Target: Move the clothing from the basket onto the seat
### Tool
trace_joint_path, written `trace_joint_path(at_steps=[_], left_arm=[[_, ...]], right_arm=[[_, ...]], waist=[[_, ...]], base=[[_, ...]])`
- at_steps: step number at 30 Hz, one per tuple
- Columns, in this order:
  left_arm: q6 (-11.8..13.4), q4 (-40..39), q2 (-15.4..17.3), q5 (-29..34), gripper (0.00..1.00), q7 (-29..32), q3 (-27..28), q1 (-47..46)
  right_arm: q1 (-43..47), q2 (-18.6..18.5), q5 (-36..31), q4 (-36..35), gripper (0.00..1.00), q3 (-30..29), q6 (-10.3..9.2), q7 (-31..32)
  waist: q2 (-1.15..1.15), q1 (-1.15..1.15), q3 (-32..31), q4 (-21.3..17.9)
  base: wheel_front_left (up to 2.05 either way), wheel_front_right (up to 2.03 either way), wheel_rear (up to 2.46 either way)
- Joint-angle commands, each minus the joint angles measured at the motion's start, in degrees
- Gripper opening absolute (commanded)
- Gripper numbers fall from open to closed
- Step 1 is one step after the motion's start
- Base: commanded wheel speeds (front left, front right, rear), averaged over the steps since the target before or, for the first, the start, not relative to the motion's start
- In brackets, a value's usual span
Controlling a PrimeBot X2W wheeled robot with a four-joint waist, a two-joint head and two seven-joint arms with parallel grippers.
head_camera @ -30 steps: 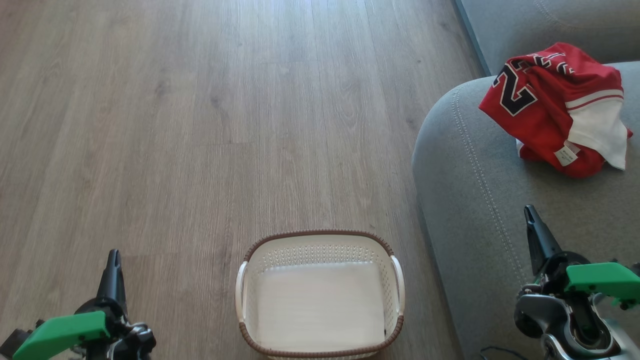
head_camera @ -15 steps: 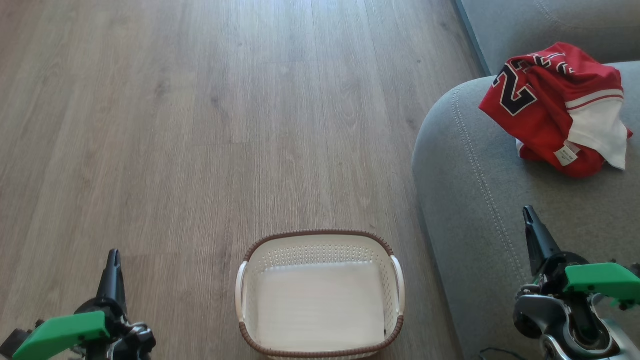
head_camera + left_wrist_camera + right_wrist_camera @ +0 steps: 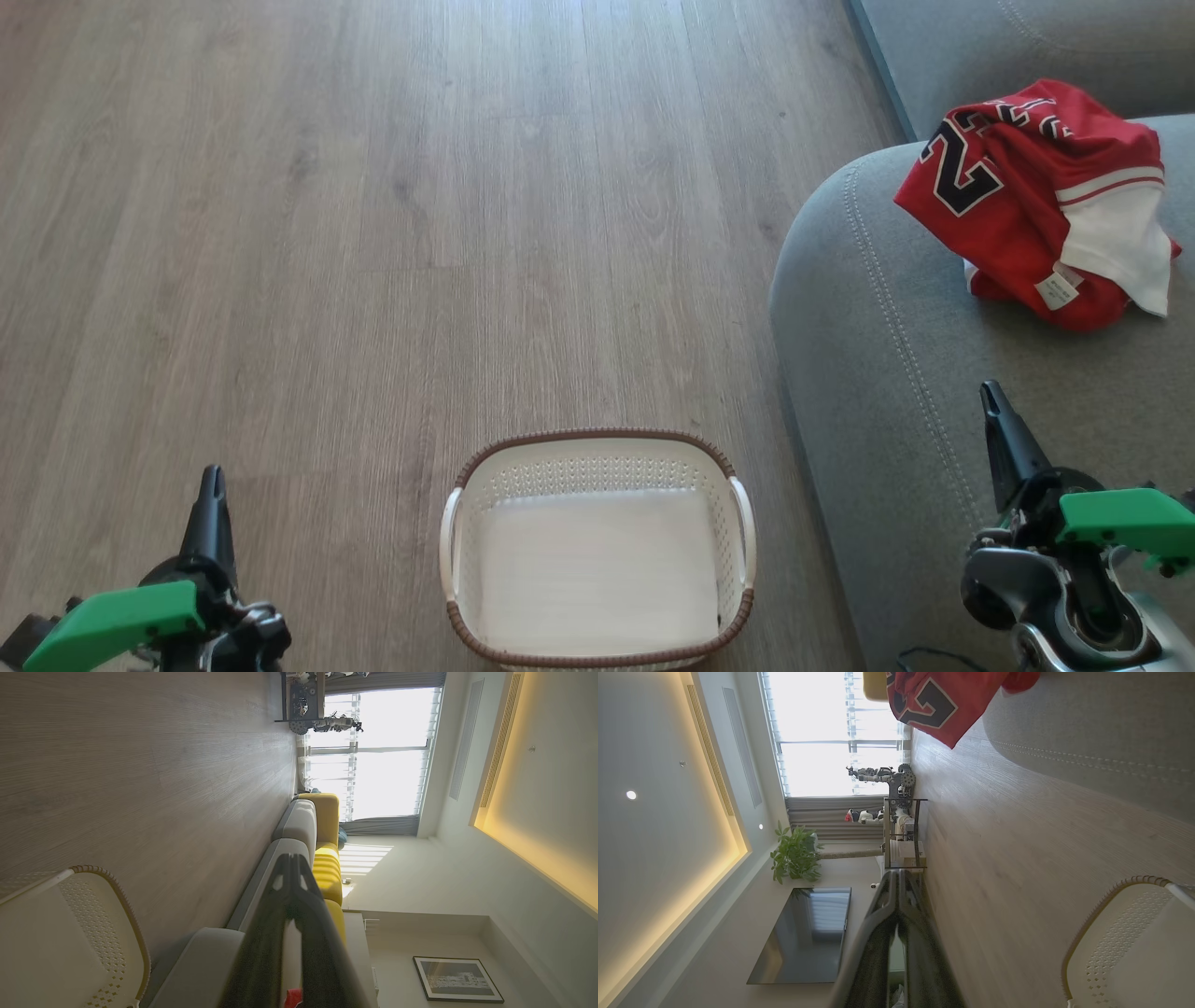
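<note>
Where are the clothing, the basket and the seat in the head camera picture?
clothing (image 3: 1018, 252), head view, red panel beside the numeral.
basket (image 3: 597, 435), head view, far brown rim.
seat (image 3: 840, 373), head view, bare grey cushion near the stitching.

Soft, even daylight in the head view, with a pale sheen on the floor (image 3: 523, 56). In the wrist views the window (image 3: 373, 779) is blown out white, a cove light (image 3: 724, 802) glows warm, and the left end effector (image 3: 292, 858) and right end effector (image 3: 896, 873) blur near the lens.

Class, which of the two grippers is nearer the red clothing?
The right gripper, over the grey sofa where the clothing lies; the left gripper is over the wooden floor, left of the basket.
</note>
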Motion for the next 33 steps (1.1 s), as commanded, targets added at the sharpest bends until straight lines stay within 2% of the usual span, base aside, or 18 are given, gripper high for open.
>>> trace_joint_path(at_steps=[1,33], left_arm=[[-0.46,-2.01,0.58,-0.12,0.00,0.35,2.01,-2.18],[-0.45,-2.05,0.54,-0.08,0.00,0.40,2.06,-2.17]], right_arm=[[-2.79,-1.41,0.29,-2.12,0.00,0.93,0.47,-0.45],[-2.92,-2.45,1.38,-2.65,0.00,2.21,0.47,-1.57]], waist=[[0.00,0.00,0.00,0.00],[0.00,0.00,0.01,0.00]], base=[[0.00,0.00,0.00],[0.00,0.00,0.00]])
